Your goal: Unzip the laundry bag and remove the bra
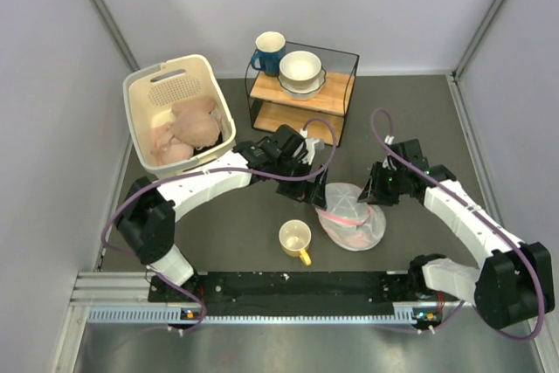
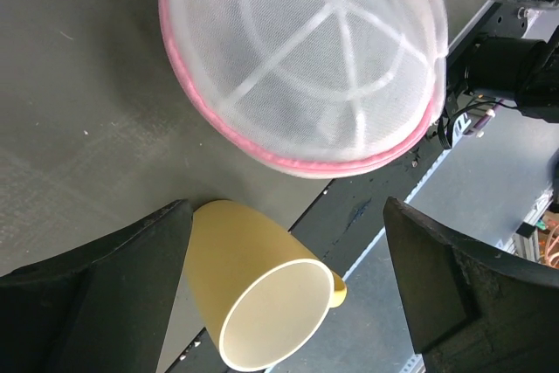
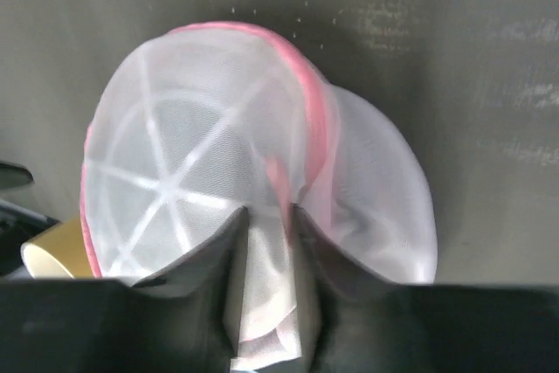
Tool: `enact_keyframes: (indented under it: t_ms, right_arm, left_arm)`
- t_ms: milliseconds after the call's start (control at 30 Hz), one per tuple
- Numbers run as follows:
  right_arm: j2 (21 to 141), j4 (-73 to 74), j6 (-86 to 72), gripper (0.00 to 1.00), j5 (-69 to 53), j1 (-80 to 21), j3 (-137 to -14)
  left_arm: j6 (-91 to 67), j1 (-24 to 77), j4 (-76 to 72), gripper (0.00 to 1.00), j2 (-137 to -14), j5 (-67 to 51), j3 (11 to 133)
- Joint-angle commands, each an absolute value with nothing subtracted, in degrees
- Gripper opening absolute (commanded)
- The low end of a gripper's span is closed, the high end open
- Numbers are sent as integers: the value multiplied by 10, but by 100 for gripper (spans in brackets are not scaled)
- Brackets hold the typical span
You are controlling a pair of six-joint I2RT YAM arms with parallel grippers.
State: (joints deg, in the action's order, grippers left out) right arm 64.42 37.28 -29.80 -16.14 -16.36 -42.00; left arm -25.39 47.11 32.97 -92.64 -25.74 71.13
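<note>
The laundry bag, a white mesh dome with a pink zip rim, lies on the dark table between the two arms. My right gripper is at its far right edge. In the right wrist view my right gripper is shut on a fold of the bag's mesh next to the pink rim. My left gripper hovers at the bag's left edge. In the left wrist view it is open and empty, with the bag ahead of it. The bra shows only as a faint pink shade through the mesh.
A yellow mug stands just left of the bag, below my left gripper's open fingers. A cream basket with peach cloths is at the back left. A wire shelf with a white bowl and a blue mug stands behind.
</note>
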Motion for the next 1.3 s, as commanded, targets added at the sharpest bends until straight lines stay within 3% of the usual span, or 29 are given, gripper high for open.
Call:
enact_keyframes:
  t_ms: [0,33,333,367,400,500,600,633,667,733,767,800,1067,1100,1133,1200,1233,1267]
  right_arm:
    - [619,345,-298,5,-133,-169,-440]
    - [615,346,-299,0,-126,-169,-448]
    - [552,347,-309,1,-42,-169,-466]
    - [545,347,-315,11,-33,-169,-465]
    - [534,348,-315,50,-21,-169,-465]
    - [515,351,-323,85,-2,-169,-465]
    - [511,353,-323,86,20,-169,-465]
    - [512,357,-322,86,23,-169,-466]
    - [513,361,-317,86,25,-167,-466]
    - [519,368,-313,88,29,-164,-468]
    - [522,370,-306,88,27,-161,-470]
    - [524,372,-302,90,17,-150,-469]
    - [534,374,-282,95,-60,-84,-451]
    - [542,374,-283,95,-68,-84,-449]
    - [546,372,-283,95,-75,-84,-446]
    - [554,367,-288,95,-81,-84,-440]
    - [555,367,-291,96,-80,-84,-437]
    - [554,365,-292,95,-78,-84,-434]
  left_arm:
    - [-239,465,311,96,-904,-267,718]
    - [-237,465,310,96,-904,-274,719]
    - [-272,464,297,96,-947,-349,737]
    - [-288,464,291,96,-956,-367,735]
    - [-296,463,285,96,-963,-375,737]
    - [-319,464,277,94,-995,-386,747]
    - [-333,465,265,87,-1032,-389,764]
    - [-333,464,264,82,-1043,-395,779]
    - [-332,464,263,54,-1062,-400,788]
    - [-323,461,265,13,-1076,-409,822]
    - [-303,458,281,0,-1084,-411,836]
    - [-288,452,294,0,-1086,-406,854]
    - [-77,426,416,0,-1146,-272,1073]
    - [-69,425,424,4,-1155,-261,1087]
    - [-62,424,451,36,-1164,-250,1123]
    - [-61,422,484,74,-1185,-224,1154]
    - [-71,421,503,92,-1182,-208,1164]
    - [-78,422,508,95,-1166,-191,1164]
